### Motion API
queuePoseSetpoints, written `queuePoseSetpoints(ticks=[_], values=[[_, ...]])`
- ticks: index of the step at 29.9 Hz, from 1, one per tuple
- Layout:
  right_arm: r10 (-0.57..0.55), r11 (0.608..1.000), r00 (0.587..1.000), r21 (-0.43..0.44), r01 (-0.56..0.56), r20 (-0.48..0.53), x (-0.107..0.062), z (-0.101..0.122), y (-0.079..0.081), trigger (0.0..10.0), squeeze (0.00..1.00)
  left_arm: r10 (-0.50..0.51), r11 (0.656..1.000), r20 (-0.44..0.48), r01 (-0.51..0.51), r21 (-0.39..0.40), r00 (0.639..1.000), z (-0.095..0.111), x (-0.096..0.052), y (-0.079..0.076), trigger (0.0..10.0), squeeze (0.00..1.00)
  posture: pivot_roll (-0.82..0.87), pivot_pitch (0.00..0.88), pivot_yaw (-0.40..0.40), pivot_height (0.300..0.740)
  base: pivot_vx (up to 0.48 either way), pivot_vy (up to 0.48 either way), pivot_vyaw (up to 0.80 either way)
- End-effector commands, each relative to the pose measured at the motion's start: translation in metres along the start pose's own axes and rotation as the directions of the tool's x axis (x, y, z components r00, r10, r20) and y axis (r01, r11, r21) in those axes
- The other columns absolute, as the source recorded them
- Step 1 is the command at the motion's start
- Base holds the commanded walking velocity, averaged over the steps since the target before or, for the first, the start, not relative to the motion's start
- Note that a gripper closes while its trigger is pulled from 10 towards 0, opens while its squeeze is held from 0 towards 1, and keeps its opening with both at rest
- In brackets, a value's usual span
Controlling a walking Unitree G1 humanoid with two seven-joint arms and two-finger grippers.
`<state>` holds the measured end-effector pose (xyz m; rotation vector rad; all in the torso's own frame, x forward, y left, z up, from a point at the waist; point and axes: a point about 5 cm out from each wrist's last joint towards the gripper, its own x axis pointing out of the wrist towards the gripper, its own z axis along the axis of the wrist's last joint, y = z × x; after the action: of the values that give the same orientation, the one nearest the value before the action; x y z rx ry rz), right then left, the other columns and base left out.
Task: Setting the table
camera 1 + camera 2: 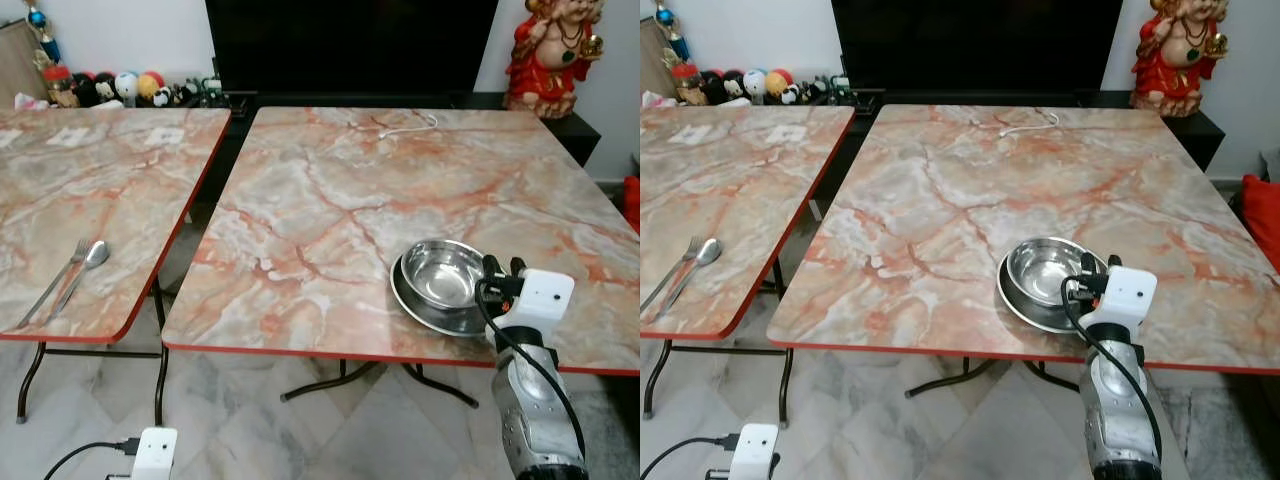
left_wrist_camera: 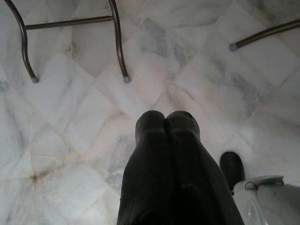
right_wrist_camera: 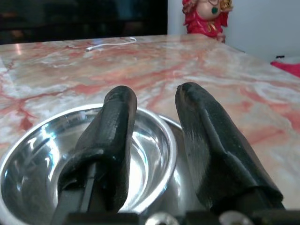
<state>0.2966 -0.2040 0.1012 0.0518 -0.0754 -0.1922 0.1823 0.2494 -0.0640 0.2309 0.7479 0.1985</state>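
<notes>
A steel bowl (image 1: pixel 440 272) sits in a shallow steel plate (image 1: pixel 425 312) near the front edge of the right marble table (image 1: pixel 350 200). My right gripper (image 3: pixel 157 93) is open and level in the air above the bowl's right side, with neither finger (image 3: pixel 115 136) inside the bowl. From the head it appears at the bowl's right side (image 1: pixel 503 268). A fork (image 1: pixel 55 280) and spoon (image 1: pixel 90 258) lie together near the front of the left table (image 1: pixel 100 180). My left gripper (image 2: pixel 165 117) hangs shut over the floor, holding nothing.
A white cable (image 1: pixel 405 125) lies at the right table's far edge. A red figurine (image 1: pixel 550 55), a dark TV (image 1: pixel 350 45) and small toys (image 1: pixel 110 88) stand behind. A narrow gap separates the tables; metal legs (image 2: pixel 117 42) stand on the marble floor.
</notes>
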Motion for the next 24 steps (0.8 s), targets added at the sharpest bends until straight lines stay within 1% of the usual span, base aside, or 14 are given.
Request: queuePoseSetpoints(ticks=[1, 3, 4, 5, 6, 7, 10, 20, 24], values=[[0.013, 1.0, 1.0, 0.017, -0.013, -0.008, -0.002, -0.002, 0.006, 10.0, 0.0, -0.001, 0.999, 0.006, 0.001, -0.032, 1.0, 0.002, 0.0, -0.001, 10.0, 0.0, -0.04, 0.0, 0.018, 0.74, 0.0, 0.0, 0.0], [0.03, 0.999, 1.0, 0.015, -0.03, -0.006, -0.003, -0.002, 0.01, 10.0, 0.0, -0.003, 0.999, 0.011, 0.003, -0.035, 1.0, 0.002, 0.001, -0.001, 10.0, 0.0, -0.04, 0.0, 0.02, 0.74, 0.0, 0.139, 0.0], [0.055, 0.998, 0.998, 0.006, -0.055, 0.023, -0.005, 0.001, 0.018, 10.0, 0.0, -0.001, 1.0, 0.005, 0.001, -0.03, 1.0, 0.002, 0.001, 0.0, 10.0, 0.0, -0.03, 0.0, 0.021, 0.74, 0.0, 0.48, 0.8], [0.055, 0.998, 0.998, 0.006, -0.055, 0.023, -0.005, 0.001, 0.018, 10.0, 0.0, -0.001, 1.0, 0.005, 0.001, -0.03, 1.0, 0.002, 0.001, 0.0, 10.0, 0.0, -0.03, 0.0, 0.021, 0.74, 0.0, 0.48, 0.8], [0.064, 0.998, 0.997, 0.006, -0.065, 0.032, -0.005, 0.002, 0.021, 10.0, 0.0, 0.0, 1.0, 0.002, 0.0, -0.027, 1.0, 0.001, 0.0, 0.001, 10.0, 0.0, -0.03, 0.0, 0.02, 0.74, 0.0, 0.48, 0.8], [0.084, 0.996, 0.996, 0.029, -0.084, 0.027, -0.005, 0.001, 0.028, 10.0, 0.0, 0.001, 1.0, 0.0, -0.001, -0.027, 1.0, 0.0, 0.0, 0.002, 10.0, 0.0, -0.03, 0.0, 0.02, 0.74, 0.0, 0.48, 0.8], [0.104, 0.994, 0.994, 0.04, -0.105, 0.029, -0.005, 0.002, 0.03, 10.0, 0.0, 0.003, 1.0, -0.002, -0.003, -0.027, 1.0, -0.001, 0.0, 0.002, 10.0, 0.0, -0.03, 0.0, 0.02, 0.74, 0.0, 0.48, 0.8], [0.094, 0.994, 0.995, 0.054, -0.096, 0.037, 0.004, 0.006, 0.028, 10.0, 0.0, 0.006, 0.999, -0.001, -0.006, -0.031, 1.0, -0.003, -0.001, 0.003, 10.0, 0.0, -0.01, 0.0, 0.01, 0.74, 0.0, 0.48, 0.0], [0.097, 0.993, 0.994, 0.07, -0.1, 0.04, 0.005, 0.007, 0.032, 10.0, 0.0, 0.003, 1.0, -0.001, -0.003, -0.03, 1.0, -0.002, -0.001, 0.002, 10.0, 0.0, -0.01, 0.0, 0.009, 0.74, 0.0, 0.48, 0.0]])
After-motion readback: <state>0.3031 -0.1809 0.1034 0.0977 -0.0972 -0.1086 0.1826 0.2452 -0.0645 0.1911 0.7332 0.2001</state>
